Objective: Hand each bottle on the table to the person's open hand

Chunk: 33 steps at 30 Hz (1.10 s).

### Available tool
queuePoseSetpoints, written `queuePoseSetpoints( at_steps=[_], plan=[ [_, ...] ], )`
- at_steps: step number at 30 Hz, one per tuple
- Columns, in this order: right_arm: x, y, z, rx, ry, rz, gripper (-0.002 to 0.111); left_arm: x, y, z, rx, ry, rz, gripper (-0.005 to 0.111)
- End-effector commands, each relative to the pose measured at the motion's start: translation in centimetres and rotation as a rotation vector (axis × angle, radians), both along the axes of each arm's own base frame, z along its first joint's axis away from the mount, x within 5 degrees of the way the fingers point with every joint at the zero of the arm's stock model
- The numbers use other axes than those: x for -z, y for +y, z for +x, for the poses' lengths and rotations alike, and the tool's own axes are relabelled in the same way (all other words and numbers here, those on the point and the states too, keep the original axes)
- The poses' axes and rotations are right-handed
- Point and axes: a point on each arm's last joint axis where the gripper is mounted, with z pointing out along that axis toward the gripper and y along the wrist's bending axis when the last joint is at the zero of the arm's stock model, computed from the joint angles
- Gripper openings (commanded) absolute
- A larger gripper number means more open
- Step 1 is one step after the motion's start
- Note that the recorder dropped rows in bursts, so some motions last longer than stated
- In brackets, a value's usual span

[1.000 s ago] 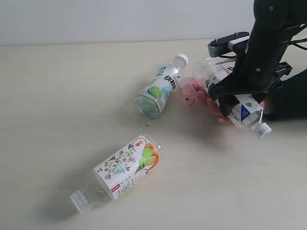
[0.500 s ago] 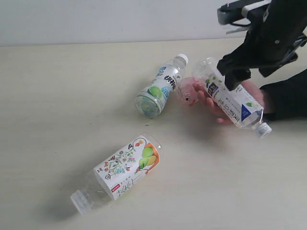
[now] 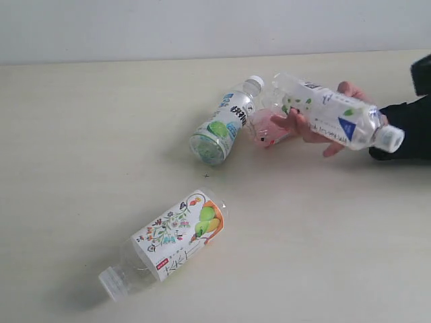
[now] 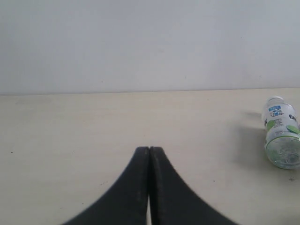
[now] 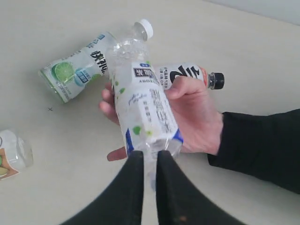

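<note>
In the hand (image 5: 199, 115), white-and-navy-labelled bottle (image 5: 147, 110)

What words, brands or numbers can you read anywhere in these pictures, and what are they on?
Nothing reads clearly enough to quote.
Green-and-blue bottle: bold black characters, too blurred.
White-and-navy bottle: dark box with small white print, too small.
Pink bottle: large black characters on white, too blurred.
Floral-and-fruit bottle: small dark print, too small.
</note>
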Motion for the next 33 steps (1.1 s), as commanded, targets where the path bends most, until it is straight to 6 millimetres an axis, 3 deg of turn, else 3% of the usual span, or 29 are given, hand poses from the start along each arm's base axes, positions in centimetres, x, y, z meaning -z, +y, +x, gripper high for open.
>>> queuePoseSetpoints(
  at_steps=[1,6,12,29,33],
  plan=[
    [1.0,-1.3,-3.8,0.03,-0.095,0.061,0.0,-0.1,0.0,0.0,-0.002,-0.011,-0.007,0.0],
    [1.8,-2.0,-6.1,0.03,-0.175,0.097,0.0,-0.1,0.0,0.0,-0.002,-0.011,-0.007,0.0],
    [1.1,-2.5,-7.7,0.028,-0.239,0.121,0.0,-0.1,0.0,0.0,-0.002,-0.011,-0.007,0.0],
    [0.4,-2.9,-9.0,0.027,-0.314,0.171,0.0,-0.1,0.0,0.0,-0.002,-0.011,-0.007,0.0],
    [3.2,-4.0,-9.7,0.115,-0.485,0.16,0.0,-0.1,0.0,0.0,-0.002,-0.011,-0.007,0.0]
  ],
)
